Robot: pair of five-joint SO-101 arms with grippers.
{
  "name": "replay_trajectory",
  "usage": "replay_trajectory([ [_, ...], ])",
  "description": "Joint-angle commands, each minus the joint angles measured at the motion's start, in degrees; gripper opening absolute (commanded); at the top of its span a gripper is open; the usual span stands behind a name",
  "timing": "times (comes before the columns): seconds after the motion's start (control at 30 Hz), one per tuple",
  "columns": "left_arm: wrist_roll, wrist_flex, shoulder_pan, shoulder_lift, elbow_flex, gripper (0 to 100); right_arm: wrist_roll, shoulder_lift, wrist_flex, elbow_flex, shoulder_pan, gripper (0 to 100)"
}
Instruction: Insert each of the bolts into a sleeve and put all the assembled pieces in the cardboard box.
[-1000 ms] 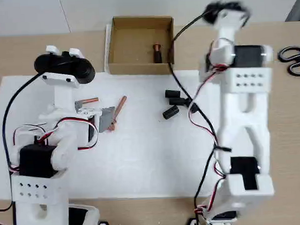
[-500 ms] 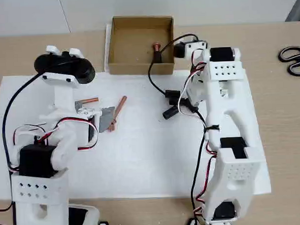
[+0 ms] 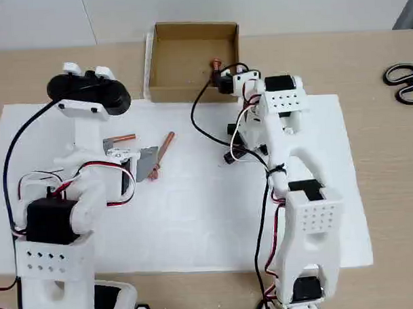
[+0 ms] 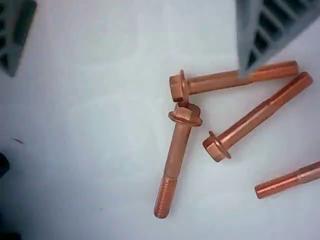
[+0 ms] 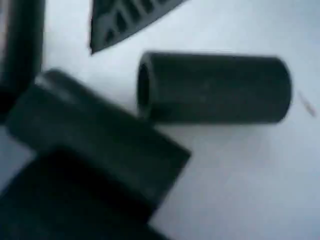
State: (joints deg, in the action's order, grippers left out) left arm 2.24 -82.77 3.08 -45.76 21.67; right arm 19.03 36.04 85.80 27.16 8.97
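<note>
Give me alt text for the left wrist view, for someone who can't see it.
Four copper bolts lie on a white sheet, three with heads close together, one partly out of frame. The left gripper is open over them, one grey finger overlapping a bolt's shaft.

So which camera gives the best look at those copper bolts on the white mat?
The left wrist view: four copper bolts lie close up, heads and threads clear, one cut by the edge. The high view shows two of them beside the left arm. The right wrist view looks at a black sleeve.
</note>
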Motion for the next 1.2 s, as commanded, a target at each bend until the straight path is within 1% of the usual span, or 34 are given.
replay_trajectory([
  [0.0,0.00,0.00,-0.26,-0.70,-2.51,27,0.44,0.57,-2.51,0.44,0.48,27.3],
  [0.07,0.00,0.09,-0.26,-0.70,-2.51,27,0.44,1.36,-3.47,0.44,0.48,25.6],
  [0.27,0.00,0.09,-0.26,-0.35,-2.42,27,0.44,2.51,-4.79,0.44,0.31,7.6],
  [0.37,0.00,0.09,-0.26,-0.35,-2.42,27,0.18,2.42,-4.44,0.44,-0.22,0.6],
  [0.5,0.00,0.09,-0.26,-0.62,-2.42,27,0.18,2.07,-3.74,0.53,-1.71,0.4],
  [0.6,0.00,0.09,-0.26,-0.70,-2.59,27,0.26,0.48,0.31,2.20,-2.68,0.4],
  [0.73,0.09,0.18,-0.26,-0.70,-2.77,27,0.09,-6.46,9.54,7.56,-3.21,0.4],
  [0.93,-0.09,0.09,-0.35,0.88,-2.68,27,-3.34,-20.53,11.03,7.65,-2.15,0.4],
  [1.0,-0.35,0.09,-0.88,4.31,-2.77,27,-3.96,-26.24,11.21,5.36,-1.63,0.4],
  [1.17,-3.16,3.16,-6.07,19.08,-5.67,27,-4.40,-39.25,10.77,-4.31,0.48,0.4],
])
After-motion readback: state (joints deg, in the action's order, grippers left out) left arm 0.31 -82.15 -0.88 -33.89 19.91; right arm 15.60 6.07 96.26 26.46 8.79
